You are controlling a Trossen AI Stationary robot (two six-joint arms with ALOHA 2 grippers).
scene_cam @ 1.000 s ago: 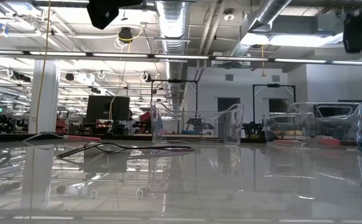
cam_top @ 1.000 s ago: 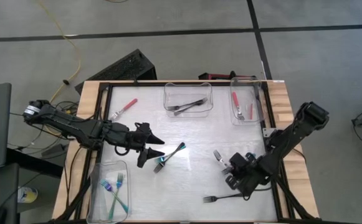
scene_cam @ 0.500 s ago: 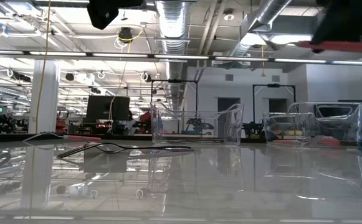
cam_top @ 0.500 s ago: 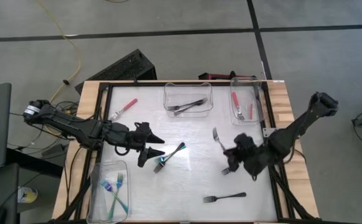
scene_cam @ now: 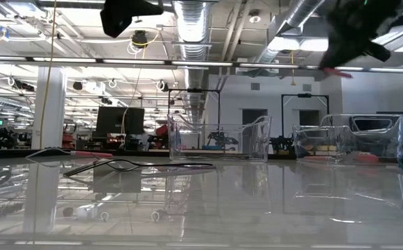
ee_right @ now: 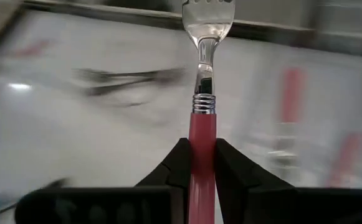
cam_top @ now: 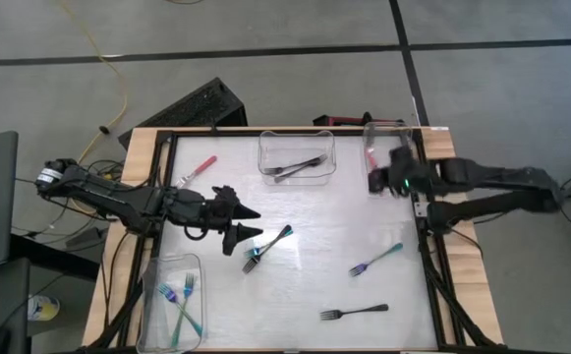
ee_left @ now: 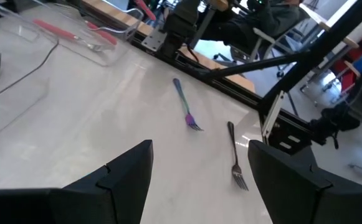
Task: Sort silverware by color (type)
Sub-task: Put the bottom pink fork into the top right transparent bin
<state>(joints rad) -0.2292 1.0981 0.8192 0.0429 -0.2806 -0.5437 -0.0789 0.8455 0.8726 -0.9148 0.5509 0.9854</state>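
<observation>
While the right gripper [ee_right: 197, 163] pinches a pink fork [ee_right: 202, 118] above the bin [cam_top: 388, 177] at the tabletop's far right corner, a slanted release could bounce it off the rim; the left gripper [ee_left: 196, 180] waits open left of the table's centre.

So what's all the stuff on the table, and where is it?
Clear plastic bin: one, far middle, holding dark-handled forks.
Clear plastic bin: one, far right, red-handled fork inside, partly hidden.
Clear plastic bin: one, near left, teal-handled forks inside.
Loose red-handled fork: one, far left.
Loose teal-handled forks: two, one centre, one right of centre.
Loose black-handled fork: one, near edge.
Red-handled fork: one, held.
Left tool: open, near the centre teal fork.
Right tool: shut on held fork, over far-right bin.
</observation>
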